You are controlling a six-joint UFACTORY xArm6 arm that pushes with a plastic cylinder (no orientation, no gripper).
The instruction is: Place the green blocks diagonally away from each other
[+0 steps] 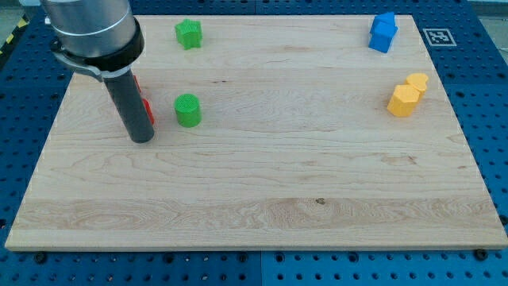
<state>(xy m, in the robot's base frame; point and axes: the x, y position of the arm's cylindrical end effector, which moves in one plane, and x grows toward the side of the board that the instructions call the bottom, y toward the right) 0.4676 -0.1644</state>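
This is a robotics lab or test bench. A pale wooden table (262, 183) lies on a blue metal base (484, 103) drilled with a regular grid of mounting holes, the kind used for fixing test rigs. A black-and-white fiducial marker (438, 36) sits at the table's corner toward the view's top right. Yellow-and-black hazard tape (11, 41) shows at the view's top left edge. A grey industrial arm housing (91, 28) hangs over the table, carrying a dark rod. Small plain coloured blocks are the only loose things there.
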